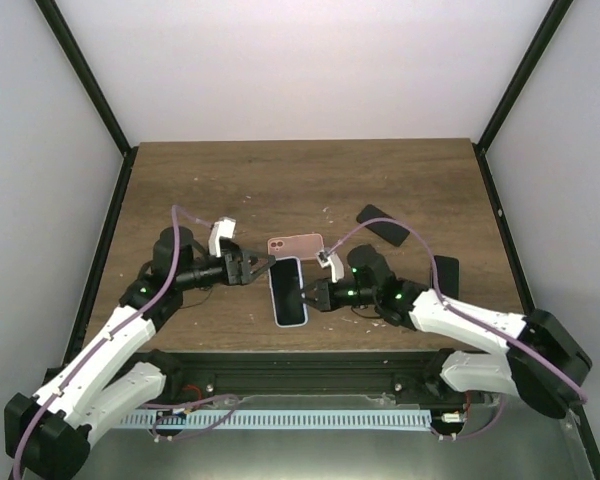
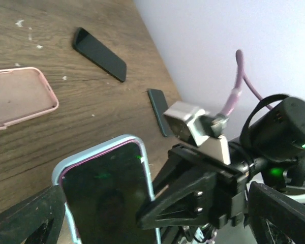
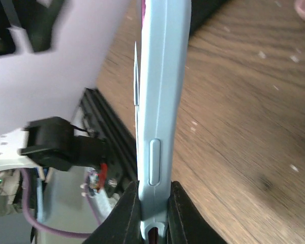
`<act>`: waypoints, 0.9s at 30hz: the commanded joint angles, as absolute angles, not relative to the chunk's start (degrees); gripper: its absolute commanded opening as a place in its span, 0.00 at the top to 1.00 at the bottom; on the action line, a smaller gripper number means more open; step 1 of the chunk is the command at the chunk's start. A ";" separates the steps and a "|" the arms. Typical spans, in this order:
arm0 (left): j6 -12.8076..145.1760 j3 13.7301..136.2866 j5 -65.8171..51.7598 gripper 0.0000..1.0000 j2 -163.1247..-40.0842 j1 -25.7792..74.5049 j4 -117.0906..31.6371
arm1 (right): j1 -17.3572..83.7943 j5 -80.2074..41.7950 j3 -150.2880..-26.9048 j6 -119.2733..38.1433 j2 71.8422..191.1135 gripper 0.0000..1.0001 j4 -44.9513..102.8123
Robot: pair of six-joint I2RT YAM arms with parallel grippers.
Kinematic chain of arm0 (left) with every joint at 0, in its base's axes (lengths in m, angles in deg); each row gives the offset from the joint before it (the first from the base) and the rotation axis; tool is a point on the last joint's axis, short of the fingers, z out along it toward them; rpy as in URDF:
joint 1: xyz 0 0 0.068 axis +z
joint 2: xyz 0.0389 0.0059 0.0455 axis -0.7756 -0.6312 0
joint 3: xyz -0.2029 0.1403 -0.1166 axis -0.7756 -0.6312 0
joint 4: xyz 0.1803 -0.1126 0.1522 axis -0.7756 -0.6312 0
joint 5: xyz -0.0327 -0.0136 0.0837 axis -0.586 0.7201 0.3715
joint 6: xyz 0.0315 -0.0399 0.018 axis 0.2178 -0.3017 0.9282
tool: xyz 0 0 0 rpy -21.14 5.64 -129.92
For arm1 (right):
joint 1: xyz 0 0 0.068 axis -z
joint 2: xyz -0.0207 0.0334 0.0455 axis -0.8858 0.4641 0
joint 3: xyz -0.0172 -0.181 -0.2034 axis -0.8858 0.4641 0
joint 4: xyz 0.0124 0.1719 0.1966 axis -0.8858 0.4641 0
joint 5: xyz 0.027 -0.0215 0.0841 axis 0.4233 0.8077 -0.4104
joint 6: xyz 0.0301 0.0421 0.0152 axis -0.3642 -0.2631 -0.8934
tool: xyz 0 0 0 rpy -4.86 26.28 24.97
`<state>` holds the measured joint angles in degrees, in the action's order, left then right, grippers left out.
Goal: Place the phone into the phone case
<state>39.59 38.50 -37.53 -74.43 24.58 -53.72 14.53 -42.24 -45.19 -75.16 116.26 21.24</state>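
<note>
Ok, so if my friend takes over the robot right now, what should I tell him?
Right gripper: shut on the long edge of the light blue phone case.
Left gripper: open, at the case's far end, holding nothing.
The phone sits screen-up inside that blue case, near the middle of the table.
An empty pink case lies just beyond it, and two black phones lie off to the right.
Done: the phone looks to be in the case.
Left: probably check that every corner is pressed in, which I cannot tell from here, then let go.
</note>
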 commanded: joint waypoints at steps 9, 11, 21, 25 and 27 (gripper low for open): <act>52.69 44.52 -27.55 0.00 -72.40 24.50 -69.40 | 15.51 -40.46 -44.39 -76.28 127.73 0.99 20.13; 53.65 44.76 -27.08 0.00 -71.96 24.52 -70.31 | 16.04 -41.35 -43.75 -76.98 128.73 0.99 19.03; 52.97 42.49 -26.99 0.00 -69.81 24.50 -69.60 | 16.53 -38.69 -41.87 -79.26 132.29 0.89 18.53; 52.80 42.39 -26.90 0.00 -69.54 24.50 -70.06 | 17.03 -36.24 -41.22 -79.78 132.15 0.81 19.03; 52.89 42.47 -26.65 0.00 -69.44 24.52 -70.58 | 16.99 -35.56 -41.64 -79.15 131.91 0.77 20.19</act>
<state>52.49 43.00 -27.30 -70.14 24.58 -70.02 16.54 -38.48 -41.50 -79.68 132.17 20.11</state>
